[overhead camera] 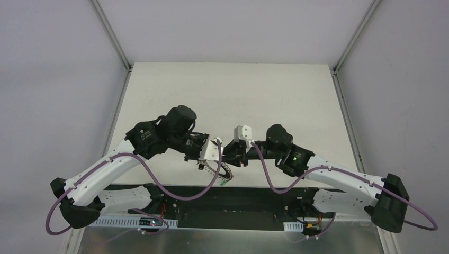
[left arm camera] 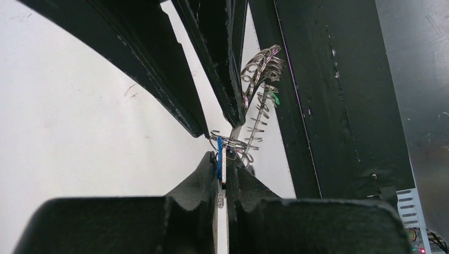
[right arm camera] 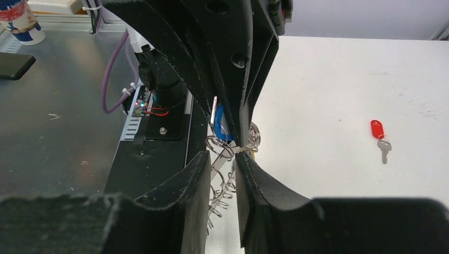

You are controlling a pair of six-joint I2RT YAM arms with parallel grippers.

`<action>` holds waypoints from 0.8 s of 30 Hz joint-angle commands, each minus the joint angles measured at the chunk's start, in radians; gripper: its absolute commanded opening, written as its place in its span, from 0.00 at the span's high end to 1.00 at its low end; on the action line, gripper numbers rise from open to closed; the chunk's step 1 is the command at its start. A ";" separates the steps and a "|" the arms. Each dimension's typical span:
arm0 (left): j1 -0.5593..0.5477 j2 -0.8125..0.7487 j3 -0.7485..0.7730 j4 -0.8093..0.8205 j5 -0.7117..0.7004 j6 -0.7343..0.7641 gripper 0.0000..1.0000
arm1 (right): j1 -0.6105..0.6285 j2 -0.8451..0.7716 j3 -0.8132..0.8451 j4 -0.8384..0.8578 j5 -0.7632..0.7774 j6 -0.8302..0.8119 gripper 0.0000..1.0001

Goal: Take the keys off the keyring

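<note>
Blue key (left arm camera: 218,159) in left pincer (left arm camera: 222,172), right pincer (right arm camera: 222,157) part open at keyring.

Blue key (left arm camera: 218,159), keyring (left arm camera: 254,114) aloft

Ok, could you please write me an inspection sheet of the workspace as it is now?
Surface: white table, faint scuff marks.
Job's things: keyring held up by the left gripper; blue key pinched at it, green key among its wire loops; red key lying loose on the table.
Clutter: printed cup and dark flat object on the metal bench beside the table.
Grippers: left gripper shut on blue key; right gripper part open at keyring.
Cables: purple cables looping along both arms.
Surroundings: pale walls.
</note>
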 commanded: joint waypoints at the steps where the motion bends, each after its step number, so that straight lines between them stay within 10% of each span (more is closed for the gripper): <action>1: 0.001 -0.017 0.018 0.025 0.074 0.029 1.00 | -0.004 0.030 0.045 0.100 -0.056 0.038 0.70; 9: 0.002 -0.019 0.017 0.025 0.093 0.044 1.00 | -0.004 0.080 0.058 0.149 -0.097 0.065 0.71; 14: 0.001 -0.013 0.017 0.027 0.070 0.043 1.00 | -0.005 0.082 0.052 0.167 -0.104 0.108 1.00; 24: 0.002 -0.055 -0.045 0.099 -0.116 -0.002 1.00 | -0.038 -0.055 -0.059 0.216 0.120 0.298 1.00</action>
